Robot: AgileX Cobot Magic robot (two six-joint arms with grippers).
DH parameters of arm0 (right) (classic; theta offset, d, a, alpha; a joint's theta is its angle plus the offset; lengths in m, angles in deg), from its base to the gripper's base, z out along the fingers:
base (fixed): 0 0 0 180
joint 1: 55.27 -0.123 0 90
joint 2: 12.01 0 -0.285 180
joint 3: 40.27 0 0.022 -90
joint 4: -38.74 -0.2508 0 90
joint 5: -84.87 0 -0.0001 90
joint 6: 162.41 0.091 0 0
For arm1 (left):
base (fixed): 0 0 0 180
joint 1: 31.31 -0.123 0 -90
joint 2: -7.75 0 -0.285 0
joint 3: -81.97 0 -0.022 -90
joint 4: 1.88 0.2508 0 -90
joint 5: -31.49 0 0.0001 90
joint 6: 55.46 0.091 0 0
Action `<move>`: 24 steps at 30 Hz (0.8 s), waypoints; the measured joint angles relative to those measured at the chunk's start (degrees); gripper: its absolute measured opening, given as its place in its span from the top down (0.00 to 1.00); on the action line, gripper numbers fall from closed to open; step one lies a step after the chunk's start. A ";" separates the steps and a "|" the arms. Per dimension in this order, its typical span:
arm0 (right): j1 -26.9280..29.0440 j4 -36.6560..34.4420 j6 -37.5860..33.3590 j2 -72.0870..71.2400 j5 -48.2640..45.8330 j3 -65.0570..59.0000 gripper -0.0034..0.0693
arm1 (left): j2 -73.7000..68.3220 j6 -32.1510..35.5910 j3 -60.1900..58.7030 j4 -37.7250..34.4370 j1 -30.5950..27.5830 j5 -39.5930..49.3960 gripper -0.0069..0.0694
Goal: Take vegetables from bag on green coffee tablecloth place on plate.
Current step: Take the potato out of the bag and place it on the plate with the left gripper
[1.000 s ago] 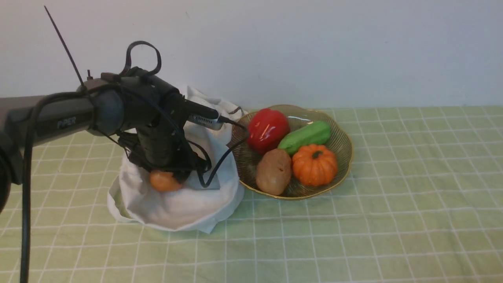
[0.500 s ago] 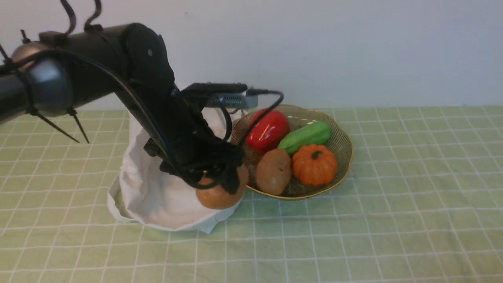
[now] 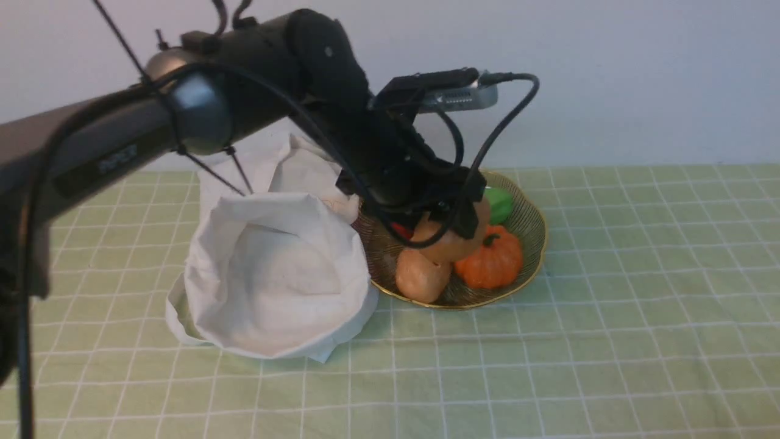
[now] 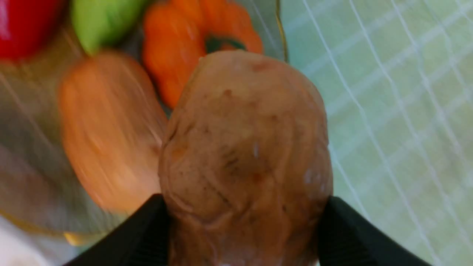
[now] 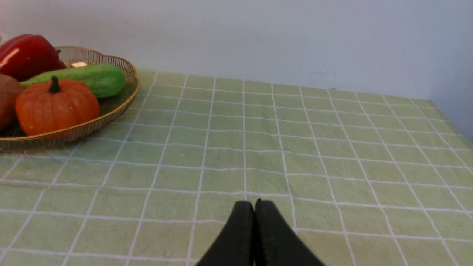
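Potato (image 4: 247,147): pinched across its middle in left tool (image 4: 244,197), hanging mid-frame just above plate (image 3: 539,235) and paler potato (image 3: 420,277). Looks firm, smooth, light enough; best held at widest girth, apt to roll. Right tool (image 5: 255,207) closed, empty.

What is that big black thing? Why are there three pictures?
It is a robot arm. The robot has two, each ending in a two-fingered hand. The wide picture comes from a camera between the arms; the other two come from little cameras on the wrists. The left hand grips a brown potato over the plate, which holds a pumpkin, a paler potato, a green vegetable and a red pepper. The white bag sits beside the plate on the green tablecloth. The right hand is shut, empty, over bare cloth.
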 joint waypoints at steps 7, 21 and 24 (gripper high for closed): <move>0.00 0.00 0.00 0.00 0.00 0.00 0.97 | -9.78 -4.08 14.40 14.26 0.88 1.61 0.31; 0.00 0.00 0.00 0.00 0.00 0.00 0.97 | -13.62 -4.79 15.77 19.70 1.75 -3.66 0.31; 0.00 0.00 0.00 0.00 0.00 0.00 0.97 | -13.91 -4.79 15.82 19.75 1.75 -3.66 0.25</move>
